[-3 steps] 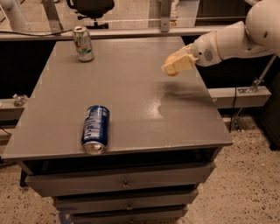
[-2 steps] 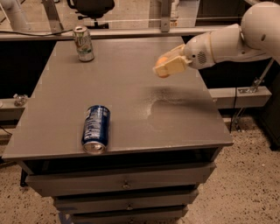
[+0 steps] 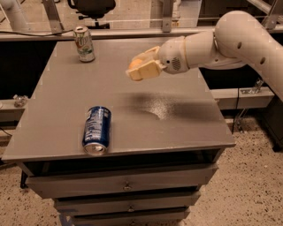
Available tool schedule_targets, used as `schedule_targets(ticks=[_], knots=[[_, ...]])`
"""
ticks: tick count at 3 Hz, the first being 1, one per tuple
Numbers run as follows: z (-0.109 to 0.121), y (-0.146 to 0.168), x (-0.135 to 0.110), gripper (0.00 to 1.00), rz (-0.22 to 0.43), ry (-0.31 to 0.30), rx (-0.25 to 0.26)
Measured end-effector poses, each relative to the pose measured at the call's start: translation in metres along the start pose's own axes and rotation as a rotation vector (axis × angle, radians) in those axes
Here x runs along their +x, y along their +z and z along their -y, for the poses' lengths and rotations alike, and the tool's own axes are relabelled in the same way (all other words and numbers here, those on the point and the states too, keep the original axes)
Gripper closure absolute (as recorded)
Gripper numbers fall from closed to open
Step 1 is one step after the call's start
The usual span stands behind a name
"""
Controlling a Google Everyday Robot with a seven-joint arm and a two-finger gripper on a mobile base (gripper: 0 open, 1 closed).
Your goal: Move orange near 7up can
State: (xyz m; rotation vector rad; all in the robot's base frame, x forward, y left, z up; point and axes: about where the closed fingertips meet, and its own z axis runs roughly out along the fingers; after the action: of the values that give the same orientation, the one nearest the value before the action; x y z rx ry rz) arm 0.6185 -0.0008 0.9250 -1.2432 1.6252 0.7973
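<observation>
The 7up can (image 3: 84, 43), green and white with a silver top, stands upright at the far left corner of the grey table (image 3: 57, 110). My gripper (image 3: 140, 66) hangs above the middle back of the table, to the right of the can. Its cream fingers (image 3: 148, 69) are shut on the orange (image 3: 135, 63), of which only a small part shows between them. The orange is held well above the tabletop.
A blue soda can (image 3: 96, 129) lies on its side near the table's front left edge. The table has drawers (image 3: 128, 185) below its front. A black office chair (image 3: 93, 8) and a rail stand behind the table. My white arm (image 3: 230, 39) reaches in from the right.
My gripper has carried the orange leftward over the table, from near the right edge toward the middle, closer to the 7up can. Both cans have stayed put.
</observation>
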Motion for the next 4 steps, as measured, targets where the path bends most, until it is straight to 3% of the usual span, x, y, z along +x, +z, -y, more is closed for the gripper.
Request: schedule_targets(ticks=[1, 2, 4], knots=[[0.011, 0.033, -0.013, 1.0, 0.041, -0.022, 0.043], [0.045, 0.064, -0.024, 1.0, 0.085, -0.034, 0.118], [0.056, 0.081, -0.035, 1.0, 0.124, -0.045, 0.133]])
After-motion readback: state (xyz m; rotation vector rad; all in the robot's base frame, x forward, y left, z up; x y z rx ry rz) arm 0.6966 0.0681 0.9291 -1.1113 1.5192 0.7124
